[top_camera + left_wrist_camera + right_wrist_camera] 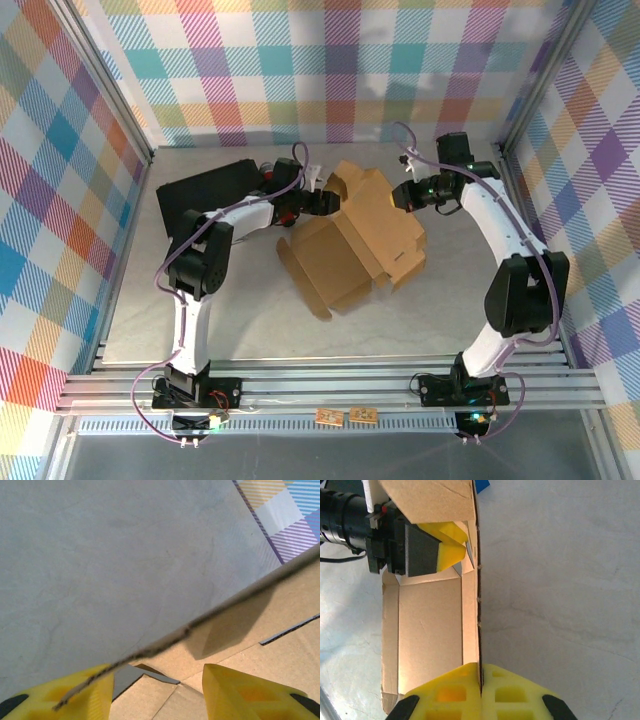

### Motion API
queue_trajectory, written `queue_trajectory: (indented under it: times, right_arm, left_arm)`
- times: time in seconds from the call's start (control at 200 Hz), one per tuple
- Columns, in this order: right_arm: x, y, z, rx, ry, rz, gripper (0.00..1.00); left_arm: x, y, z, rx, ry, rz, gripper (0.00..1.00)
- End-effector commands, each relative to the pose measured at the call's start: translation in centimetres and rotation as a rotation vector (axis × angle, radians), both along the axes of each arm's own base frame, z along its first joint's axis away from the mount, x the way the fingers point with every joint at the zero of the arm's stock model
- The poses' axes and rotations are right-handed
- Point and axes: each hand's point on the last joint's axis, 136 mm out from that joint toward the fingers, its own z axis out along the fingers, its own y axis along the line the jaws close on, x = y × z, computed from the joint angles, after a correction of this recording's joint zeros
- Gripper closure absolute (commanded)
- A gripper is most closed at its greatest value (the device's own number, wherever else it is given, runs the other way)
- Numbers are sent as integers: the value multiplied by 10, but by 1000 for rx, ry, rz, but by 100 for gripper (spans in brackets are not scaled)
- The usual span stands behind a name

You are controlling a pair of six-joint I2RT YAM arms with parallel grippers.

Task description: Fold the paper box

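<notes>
Table (230, 320): grey, bare around the work.
Box (345, 250): mid-frame in the top view, a bit right of centre. It's half-formed, with the tray open and loose flaps splayed toward lower left.
Case (205, 190): black, flat, upper left behind my left arm. Near the box, not touching.
Right pincer (481, 672): clenched on the top edge of a standing wall (476, 580), bottom centre of its own view.
Left pincer (159, 675): jaws apart, straddling a flap (225, 607). The edge lies against one finger and is not pinched.

My read of the step is squaring up that wall and flap. Use the right grip as the anchor. Seat the flap deeper between the left fingers before clamping. Then fold along the crease, don't push, or the whole box will slide. Move both arms together so the wall doesn't buckle.

In the way: both pincers crowd the same end of the box, so collision is a risk. The case limits any left-arm swing toward upper left. Two small tags (345, 416) on the front rail, bottom centre, are irrelevant.
</notes>
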Motion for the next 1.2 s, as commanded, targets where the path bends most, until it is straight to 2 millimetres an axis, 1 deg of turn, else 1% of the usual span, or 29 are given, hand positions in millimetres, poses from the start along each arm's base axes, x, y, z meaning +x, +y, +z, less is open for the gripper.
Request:
queue_trajectory:
  times: [0.0, 0.155, 0.365, 0.565, 0.685, 0.76, 0.925, 1.02, 1.195]
  right_arm:
    - [-3, 4, 11, 62, 40, 4, 100]
    - [0, 4, 5, 61, 79, -7, 100]
    - [7, -1, 5, 72, 97, -30, 100]
    - [9, -2, 14, 98, 82, -27, 100]
    - [8, -1, 13, 101, 91, -26, 100]
    - [7, -2, 12, 96, 92, -30, 100]
    - [9, -3, 12, 88, 89, -34, 100]
    - [12, -4, 12, 84, 86, -40, 100]
    - [15, -4, 15, 77, 76, -41, 100]
  left_arm:
    - [-3, -4, 4, -34, 3, -29, 51]
    - [-7, -6, 2, -28, 19, -31, 52]
    - [-16, -3, 11, -12, 22, -32, 53]
    - [-26, 3, 0, 26, 72, -39, 48]
    - [-29, 1, -2, 16, 89, -46, 46]
    - [-29, 0, 0, 10, 93, -49, 48]
    - [-32, 1, 13, 16, 76, -41, 50]
    - [-38, 2, 18, 24, 75, -34, 51]
    - [-49, -2, 20, 16, 99, -50, 53]
